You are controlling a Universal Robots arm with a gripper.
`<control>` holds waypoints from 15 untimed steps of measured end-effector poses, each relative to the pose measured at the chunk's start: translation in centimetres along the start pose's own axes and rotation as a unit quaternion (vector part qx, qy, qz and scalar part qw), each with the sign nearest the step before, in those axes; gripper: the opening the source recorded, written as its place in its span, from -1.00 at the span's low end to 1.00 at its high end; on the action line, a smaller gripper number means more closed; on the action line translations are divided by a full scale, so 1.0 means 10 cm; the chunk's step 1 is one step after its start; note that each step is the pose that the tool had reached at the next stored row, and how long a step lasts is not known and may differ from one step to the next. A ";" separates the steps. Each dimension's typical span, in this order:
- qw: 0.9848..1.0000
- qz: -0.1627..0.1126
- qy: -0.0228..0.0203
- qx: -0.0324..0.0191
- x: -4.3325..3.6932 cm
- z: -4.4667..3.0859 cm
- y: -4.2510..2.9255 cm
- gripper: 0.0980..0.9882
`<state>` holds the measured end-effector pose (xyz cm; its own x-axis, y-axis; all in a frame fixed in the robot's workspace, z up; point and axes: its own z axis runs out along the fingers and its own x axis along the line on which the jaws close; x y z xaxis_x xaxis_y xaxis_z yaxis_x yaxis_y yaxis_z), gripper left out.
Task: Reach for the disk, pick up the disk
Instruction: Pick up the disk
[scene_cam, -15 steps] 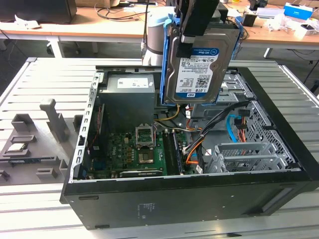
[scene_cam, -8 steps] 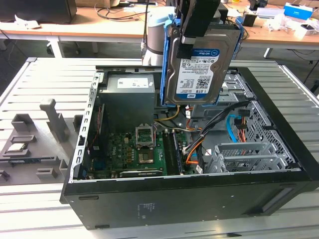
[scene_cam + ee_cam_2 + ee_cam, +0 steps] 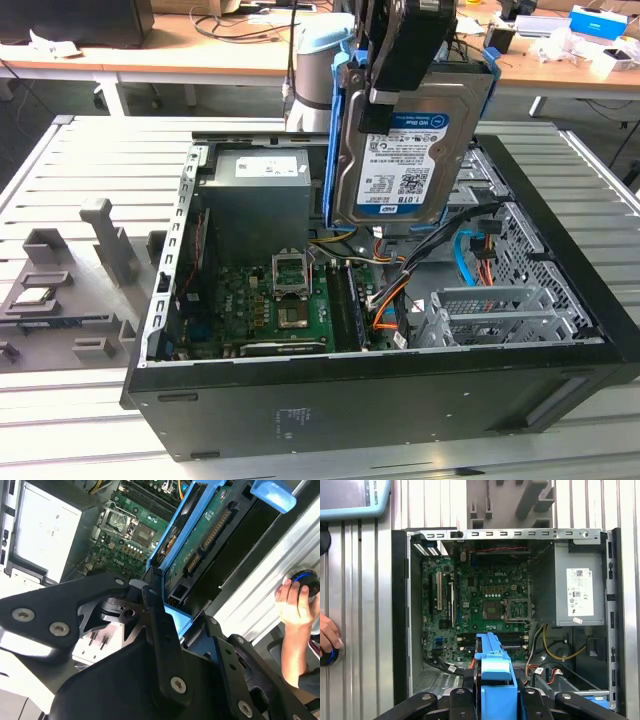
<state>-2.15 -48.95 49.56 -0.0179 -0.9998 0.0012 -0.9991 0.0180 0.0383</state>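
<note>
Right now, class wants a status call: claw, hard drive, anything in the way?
Claw shut on silver-grey metal hard drive with blue side rails. Drive lifted, hanging upright above open black computer case. Nothing touching it; orange and black cables lie below.

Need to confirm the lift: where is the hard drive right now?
In the exterior view the hard drive hangs upright in the end effector, raised above the open computer case, just to the exterior view's right of the grey power supply.

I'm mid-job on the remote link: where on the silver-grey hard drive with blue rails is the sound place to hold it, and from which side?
By its top edge, from above. The silver-grey metal hard drive with blue plastic side rails hangs upright over the open black computer case, with the black claw closed across that edge. The flat faces suit opposing fingers; the rails flank the sides, and cables lie below.
</note>
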 end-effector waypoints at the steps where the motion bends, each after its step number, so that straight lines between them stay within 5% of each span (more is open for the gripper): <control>1: 1.000 0.000 0.000 0.000 0.026 0.000 0.000 -0.39; 10: 1.000 0.000 0.001 0.000 0.249 0.010 -0.003 -0.39; 15: 1.000 0.000 0.001 0.000 0.466 0.022 -0.005 -0.39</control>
<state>-2.19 -53.61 49.34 -0.0180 -0.9998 0.0034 -0.9991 0.0181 0.0382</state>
